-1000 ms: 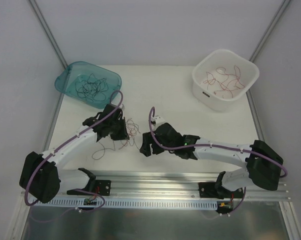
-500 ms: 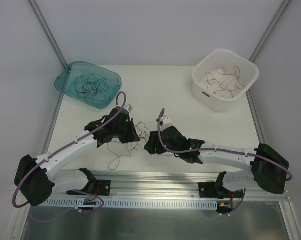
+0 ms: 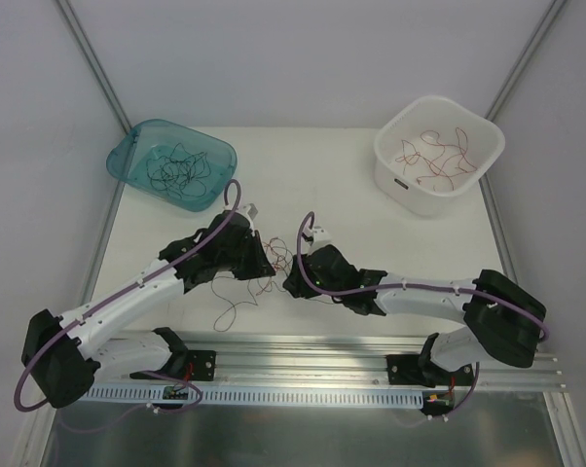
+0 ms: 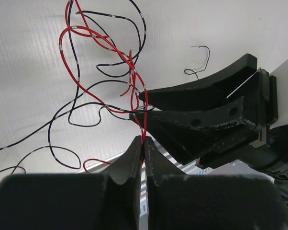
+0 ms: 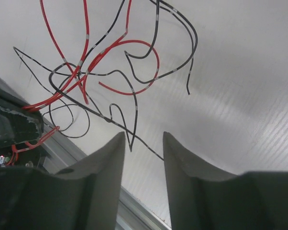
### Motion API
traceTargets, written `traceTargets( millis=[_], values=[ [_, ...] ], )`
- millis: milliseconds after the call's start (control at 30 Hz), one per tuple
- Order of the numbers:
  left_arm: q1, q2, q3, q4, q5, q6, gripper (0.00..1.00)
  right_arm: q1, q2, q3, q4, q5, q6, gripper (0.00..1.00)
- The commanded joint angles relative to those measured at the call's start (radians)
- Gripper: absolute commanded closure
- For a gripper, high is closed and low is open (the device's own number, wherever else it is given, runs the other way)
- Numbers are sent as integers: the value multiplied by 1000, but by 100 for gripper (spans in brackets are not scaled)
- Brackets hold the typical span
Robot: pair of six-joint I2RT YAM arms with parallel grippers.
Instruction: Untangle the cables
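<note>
Near front edge of white table (image 3: 312,175), midway along: tangle of thin curly red and black cables (image 3: 276,259), between both grippers. Left gripper (image 4: 143,143) clamped tight on red strand (image 4: 142,128). Right gripper (image 5: 143,139) part-open, black strand (image 5: 133,136) crossing gap, unclamped. Loose black strands (image 3: 176,167) in teal plastic bin (image 3: 128,146), far-left corner; loose red strands (image 3: 434,156) in white tub (image 3: 429,199), far-right.

Teal translucent tub (image 3: 124,161) sat at the far-left corner of the white worktop (image 3: 312,170). Square white tub (image 3: 421,200) sat at the far-right corner, well apart from it. Aluminium rail (image 3: 303,352) ran along the worktop's near edge.
</note>
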Motion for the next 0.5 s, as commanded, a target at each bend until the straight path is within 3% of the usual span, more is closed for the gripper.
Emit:
traceTargets(
  millis=[0,233,467],
  values=[
    [-12,-34,18,14,26,-10,100,-8,16,6,77,-5,-9,64],
    [-12,-71,-2,10,70,12,100,-34,15,-12,88,-23,-15,98],
    [-12,-150,-33,-84,176,110,100,-148,-117,-75,-30,47,-33,99]
  ],
)
